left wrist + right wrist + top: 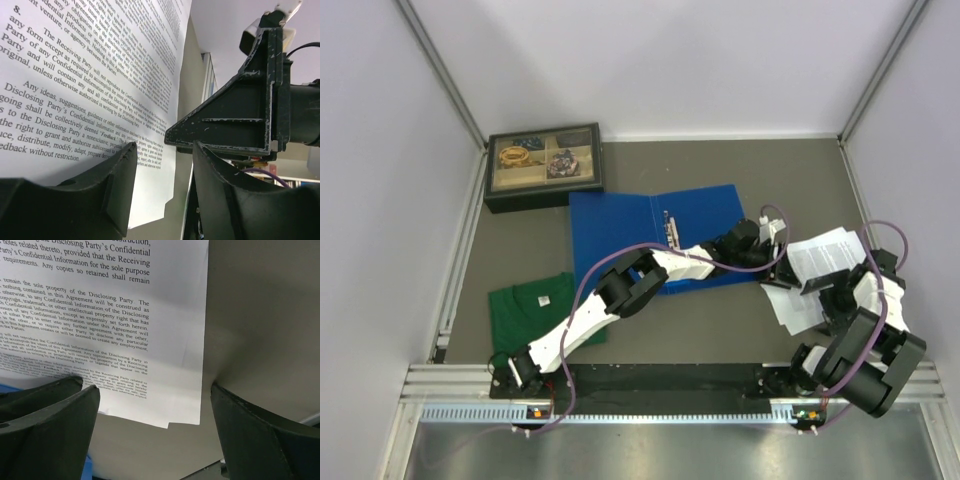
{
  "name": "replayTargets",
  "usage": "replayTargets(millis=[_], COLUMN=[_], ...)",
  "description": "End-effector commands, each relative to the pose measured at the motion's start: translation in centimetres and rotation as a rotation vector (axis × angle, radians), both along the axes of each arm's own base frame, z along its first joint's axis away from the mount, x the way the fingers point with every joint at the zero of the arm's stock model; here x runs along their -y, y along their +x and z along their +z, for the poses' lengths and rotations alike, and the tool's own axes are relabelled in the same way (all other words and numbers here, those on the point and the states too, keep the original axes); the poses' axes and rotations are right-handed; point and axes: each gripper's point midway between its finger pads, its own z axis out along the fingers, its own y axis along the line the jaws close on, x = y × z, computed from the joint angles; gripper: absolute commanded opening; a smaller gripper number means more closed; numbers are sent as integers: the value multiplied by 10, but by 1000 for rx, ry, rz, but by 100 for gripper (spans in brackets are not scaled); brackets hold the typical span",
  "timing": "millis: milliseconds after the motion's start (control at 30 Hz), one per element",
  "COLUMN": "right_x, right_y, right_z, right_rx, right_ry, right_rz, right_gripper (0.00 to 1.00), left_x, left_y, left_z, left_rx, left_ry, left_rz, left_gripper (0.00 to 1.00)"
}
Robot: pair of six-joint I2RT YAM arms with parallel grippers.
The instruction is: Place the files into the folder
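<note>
The papers (820,257) are to the right of the open blue folder (640,225), not in it. They sit where the two arms meet. Their other end shows just below.

The right jaws are spread wide. The bottom of a printed sheet hangs between them, closer to the left-hand finger (55,415) — nothing squeezes it.

The left jaws are partly spread too. The sheet sits by their left-hand finger (100,195) and its lower corner dips into the gap — it is not pinched. Just past these jaws is a black finger of the right arm (240,120), very near.
</note>
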Motion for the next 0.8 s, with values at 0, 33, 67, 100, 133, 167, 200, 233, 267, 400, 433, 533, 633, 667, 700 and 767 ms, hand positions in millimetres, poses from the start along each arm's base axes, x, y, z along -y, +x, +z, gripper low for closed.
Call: replayTargets(millis=[0, 33, 67, 100, 133, 167, 200, 233, 267, 400, 433, 533, 633, 667, 700, 767], right_x=[-5, -6, -7, -6, -7, -7, -8, -8, -8, -9, -8, -8, 1, 5, 9, 12], right_y=[10, 10, 11, 15, 17, 17, 18, 19, 19, 20, 23, 25, 30, 29, 31, 33], right_z=[-9, -12, -14, -14, -15, -16, -15, -14, -13, -16, -16, -12, 4, 11, 19, 32], right_rx=[33, 31, 27, 47, 50, 54, 58, 60, 67, 76, 92, 101, 123, 118, 138, 154], right_ry=[34, 44, 47, 49, 56, 59, 62, 60, 57, 60, 57, 62, 12, -10, -36, -62], right_rz=[0, 4, 7, 12, 15, 16, 17, 15, 13, -2, -4, -19, -15, -11, -9, -1], right_gripper=[90, 90, 89, 89, 89, 89, 89, 89, 88, 86, 84, 81, 80, 80, 79, 79], left_x=[0, 0, 1, 2, 2, 2, 2, 2, 3, 3, 2, 0, -1, -2, -2, -2], left_y=[1, 2, 1, 2, 1, 0, 0, 2, 1, 1, 1, 2, 3, 4, 4, 4], left_z=[-11, -11, -12, -15, -17, -17, -20, -20, -19, -22, -22, -24, -25, -25, -25, -25], left_rx=[-39, -37, -42, -49, -54, -60, -67, -66, -67, -68, -70, -73, -76, -79, -78, -78], left_ry=[4, 2, 3, 7, 7, 5, 7, 6, 5, 11, 11, 15, 21, 22, 22, 22], left_rz=[46, 51, 50, 53, 52, 44, 44, 47, 42, 40, 41, 42, 44, 43, 44, 41], left_gripper=[54, 53, 53, 53, 53, 52, 52, 52, 52, 52, 52, 52, 51, 51, 51, 51])
